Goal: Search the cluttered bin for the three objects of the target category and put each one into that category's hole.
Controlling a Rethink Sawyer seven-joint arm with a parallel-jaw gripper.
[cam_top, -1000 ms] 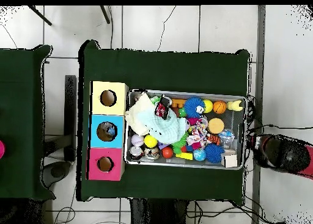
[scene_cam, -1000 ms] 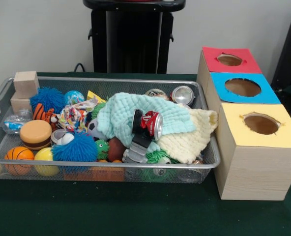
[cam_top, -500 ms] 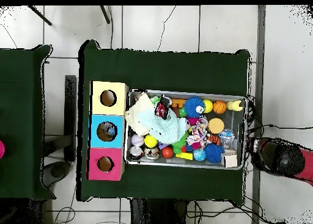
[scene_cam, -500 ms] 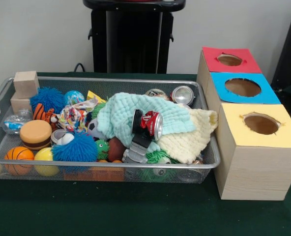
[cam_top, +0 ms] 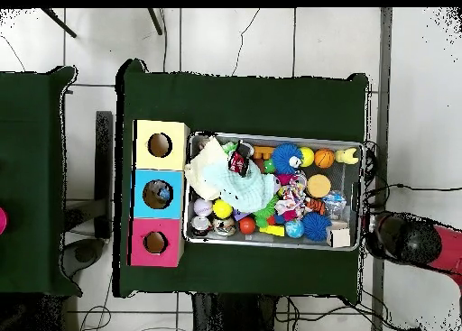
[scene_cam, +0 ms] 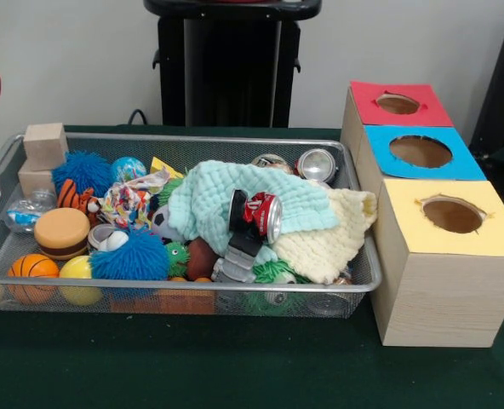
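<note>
Arm [cam_top: 417, 243] sits off the table's edge in the overhead view, beside the end of the wire-mesh bin [scene_cam: 235, 286] where the wooden blocks [scene_cam: 44, 146] are; front view catches only a red and black sliver at the far left edge. Gripper isn't clearly visible, so can't tell whether its jaws are apart or together.

Bin is packed. Red soda can [scene_cam: 263, 214] lies on its side on top of the mint-green cloth [scene_cam: 209, 198], touching a black object on its left. Two more cans [scene_cam: 317, 164] lie at the back of the bin near the boxes, silver ends showing. Cream cloth [scene_cam: 333, 237] drapes into the corner nearest the yellow box [scene_cam: 450, 256]. Other end of the bin: blue fuzzy balls [scene_cam: 129, 256], toy burger [scene_cam: 61, 232], mini basketball [scene_cam: 32, 271], yellow ball [scene_cam: 77, 271].

Three boxes in a row just beside the bin, each with a round hole on top: yellow box, blue box [scene_cam: 422, 153], red box [scene_cam: 398, 105].
</note>
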